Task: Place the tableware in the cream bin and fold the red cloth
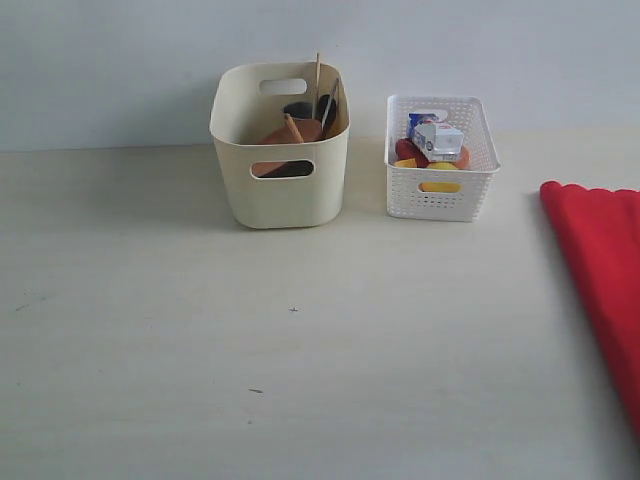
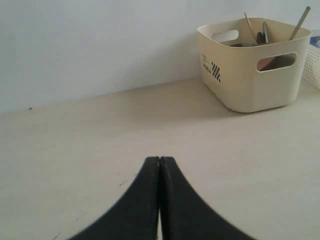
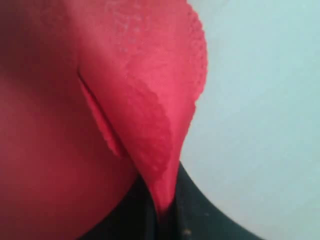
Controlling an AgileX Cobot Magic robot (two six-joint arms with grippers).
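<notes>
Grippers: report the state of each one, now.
Left gripper: closed, holding nothing.
Right gripper: closed on a fold of the red cloth.

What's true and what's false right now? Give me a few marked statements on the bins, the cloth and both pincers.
1. Chopsticks stick up out of the cream bin. True.
2. The white basket is empty. False: it holds food, with a small carton on top.
3. The left pincer is open. False: it is shut, with nothing in it.
4. The right pincer is shut on the red cloth. True.
5. The cloth lies in the middle of the table. False: it is at the right edge of the exterior view, right of the basket.
</notes>
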